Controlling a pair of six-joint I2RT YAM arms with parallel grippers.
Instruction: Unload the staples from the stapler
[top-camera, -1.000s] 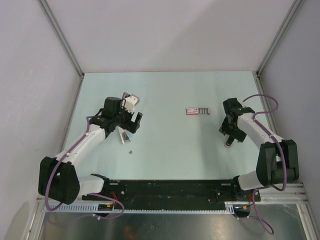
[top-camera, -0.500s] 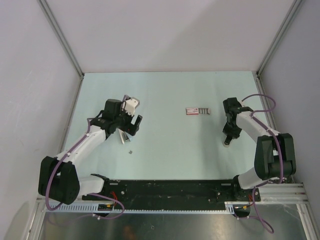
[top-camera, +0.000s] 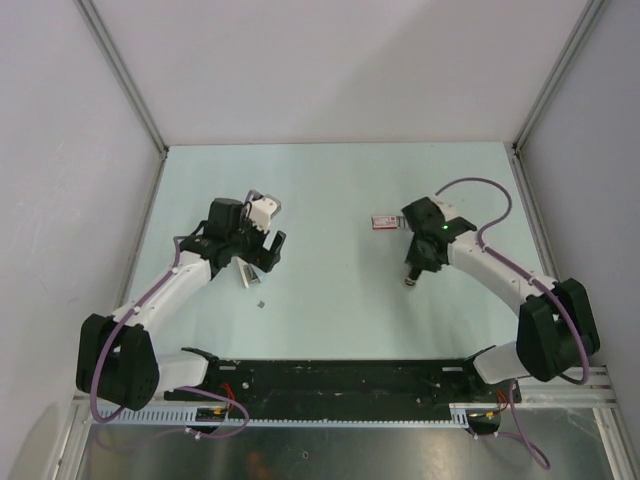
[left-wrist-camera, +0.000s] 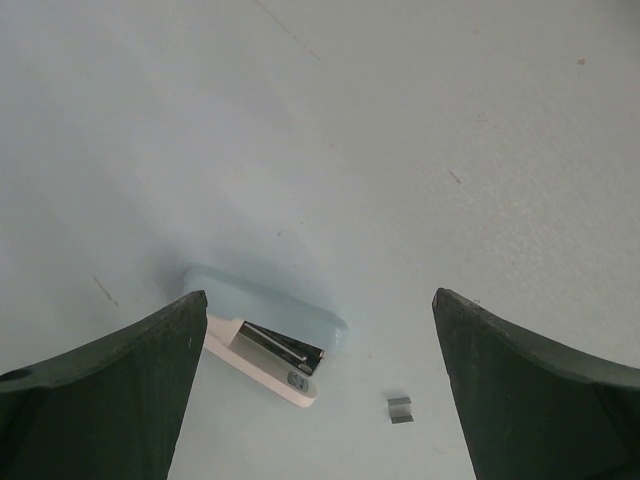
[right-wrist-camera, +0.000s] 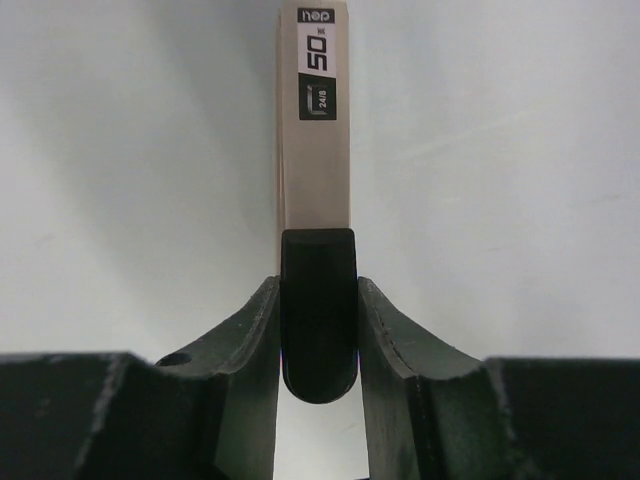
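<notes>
The light blue and white stapler (top-camera: 247, 272) lies on the table, its top hinged open (left-wrist-camera: 270, 345). A small loose strip of staples (left-wrist-camera: 399, 408) lies just right of it, also seen in the top view (top-camera: 261, 303). My left gripper (left-wrist-camera: 318, 300) is open and empty above the stapler, also seen in the top view (top-camera: 262, 248). My right gripper (right-wrist-camera: 318, 290) is shut on the black end of a narrow beige bar (right-wrist-camera: 315, 150) labelled "50 24/8". It hangs near the table's middle right (top-camera: 410, 275).
A small red and white staple box (top-camera: 381, 222) lies at mid-table, just left of my right wrist. White walls close in the table on the left, back and right. The arm bases and a black rail run along the near edge.
My right arm has swung left, from the right side toward the staple box, carrying the beige bar. My left arm and the stapler have barely moved.
</notes>
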